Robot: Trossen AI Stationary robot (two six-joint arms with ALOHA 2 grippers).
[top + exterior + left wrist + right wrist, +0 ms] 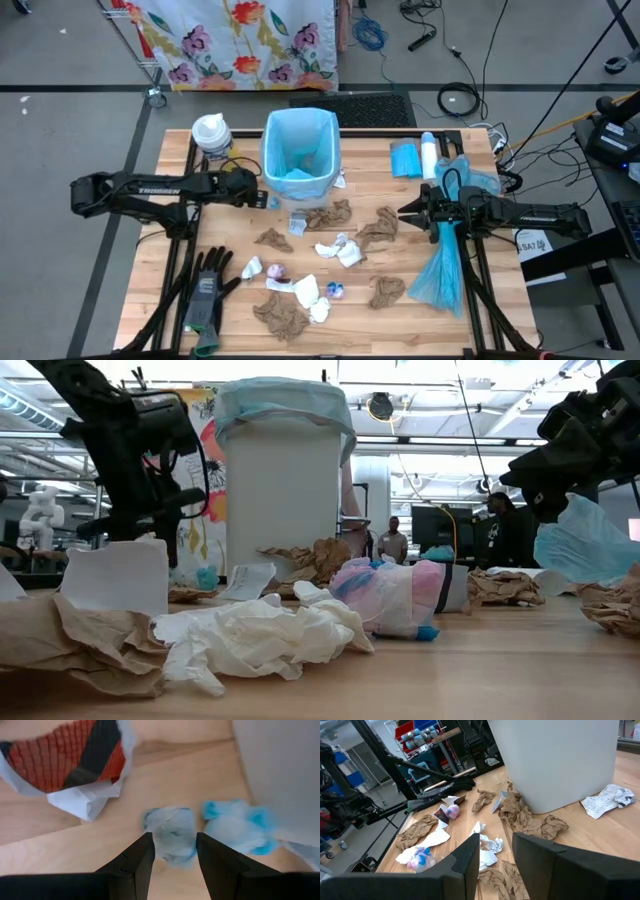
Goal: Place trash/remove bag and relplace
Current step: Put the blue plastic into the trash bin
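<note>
Peeking between left claw (pixel 172 857): bluish wrapper (pixel 172 835).

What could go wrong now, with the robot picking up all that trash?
1. The left gripper is open around a small bluish wrapper right beside the bin. It may nudge the bin, or the light wrapper may slip out.
2. A loose blue bag lies by the right arm, behind the open right gripper. If that arm moves, the bag might drag along and sweep the brown paper towels around.
</note>
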